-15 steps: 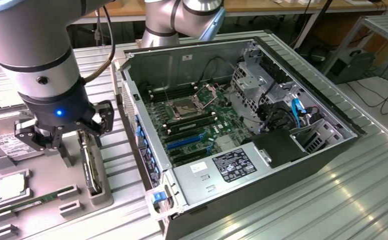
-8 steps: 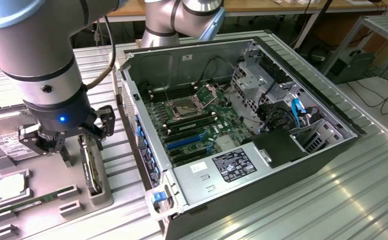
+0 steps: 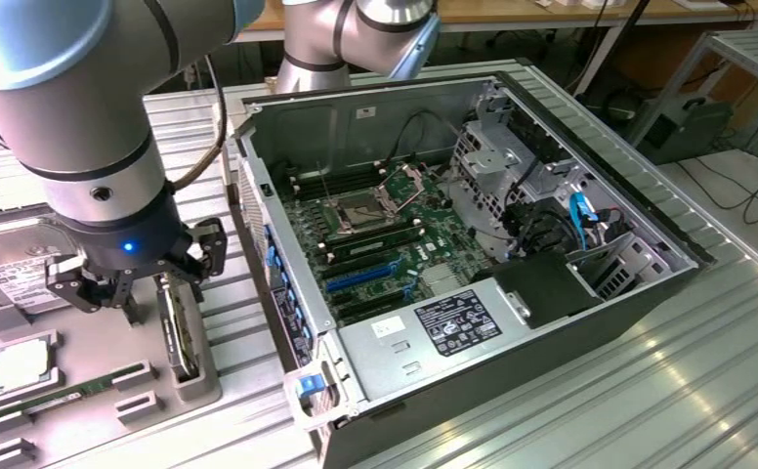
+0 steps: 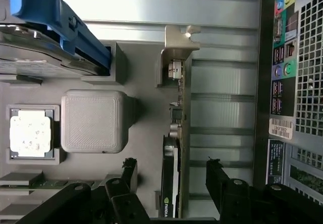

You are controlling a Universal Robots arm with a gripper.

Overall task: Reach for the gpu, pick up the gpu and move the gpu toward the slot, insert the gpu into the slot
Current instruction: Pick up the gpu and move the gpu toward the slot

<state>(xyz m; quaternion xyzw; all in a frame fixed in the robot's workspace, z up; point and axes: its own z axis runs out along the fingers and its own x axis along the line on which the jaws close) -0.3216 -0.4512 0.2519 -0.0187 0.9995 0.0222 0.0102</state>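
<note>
On the ribbed metal table, an open tower case lies on its side with the motherboard facing up, so its blue expansion slots can be reached from above. At the exterior view's left of the case, the Universal Robots arm hangs over a grey moulded parts tray. The tray's recesses keep each component apart and in a set spot: a hard drive, a processor and a memory stick. The gpu stands on its long edge in a narrow holder on the side of the tray nearest the case, its silver bracket at one end. That leaves both flat faces free for a pinch. The gripper hovers just above it, jaws spread wide and holding nothing. In the wrist view one finger lies to each side of the card, apart from it. I judge the reach nearly complete and the grasp not yet made.
</note>
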